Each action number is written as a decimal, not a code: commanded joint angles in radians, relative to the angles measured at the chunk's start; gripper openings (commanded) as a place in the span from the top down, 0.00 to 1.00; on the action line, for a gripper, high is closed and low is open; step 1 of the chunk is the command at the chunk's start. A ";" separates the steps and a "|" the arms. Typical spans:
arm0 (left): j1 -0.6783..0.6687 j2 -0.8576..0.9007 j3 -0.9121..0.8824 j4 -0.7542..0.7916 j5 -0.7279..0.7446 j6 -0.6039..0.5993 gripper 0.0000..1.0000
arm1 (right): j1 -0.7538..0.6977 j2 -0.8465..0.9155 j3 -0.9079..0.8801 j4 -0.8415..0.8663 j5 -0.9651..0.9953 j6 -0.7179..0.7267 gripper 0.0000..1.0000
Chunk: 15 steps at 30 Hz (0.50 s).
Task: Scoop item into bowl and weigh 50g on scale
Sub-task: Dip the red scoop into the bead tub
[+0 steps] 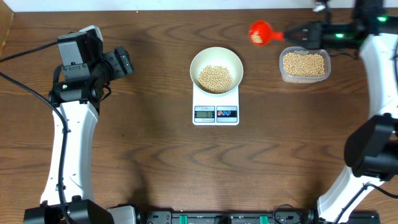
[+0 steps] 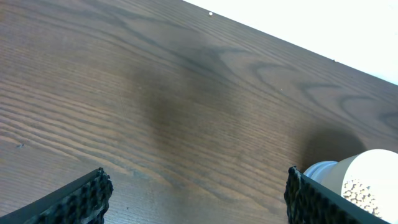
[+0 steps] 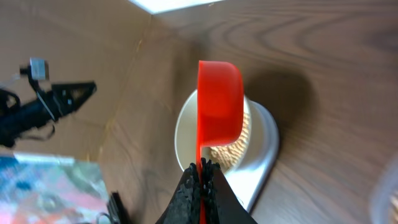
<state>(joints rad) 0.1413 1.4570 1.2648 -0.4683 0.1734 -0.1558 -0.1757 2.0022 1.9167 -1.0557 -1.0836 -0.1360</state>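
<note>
beans lie in the bowl, which sits on the scale mid-worktop. more beans fill the tub to its right. right claw is clamped on a red scoop between bowl and tub. left claw stands apart, well left.

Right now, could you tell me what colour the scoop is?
The scoop is red, clearest in the right wrist view.
</note>
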 commanded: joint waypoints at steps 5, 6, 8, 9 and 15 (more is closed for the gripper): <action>0.002 -0.002 0.009 -0.003 -0.010 0.013 0.09 | -0.153 -0.001 0.019 -0.109 -0.023 -0.064 0.99; 0.002 -0.002 0.009 -0.003 -0.010 0.013 0.09 | -0.169 -0.001 0.019 -0.117 -0.005 -0.064 0.99; 0.002 -0.002 0.009 -0.003 -0.010 0.014 0.09 | -0.196 -0.001 0.019 -0.133 0.034 -0.064 0.99; 0.002 -0.002 0.009 -0.003 -0.010 0.013 0.09 | -0.208 -0.001 0.019 -0.140 0.068 -0.064 0.99; 0.002 -0.002 0.009 -0.003 -0.010 0.013 0.09 | -0.201 -0.001 0.019 -0.152 0.248 -0.063 0.99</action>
<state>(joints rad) 0.1413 1.4570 1.2648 -0.4683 0.1734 -0.1558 -0.3958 2.0022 1.9167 -1.2049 -0.9375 -0.1814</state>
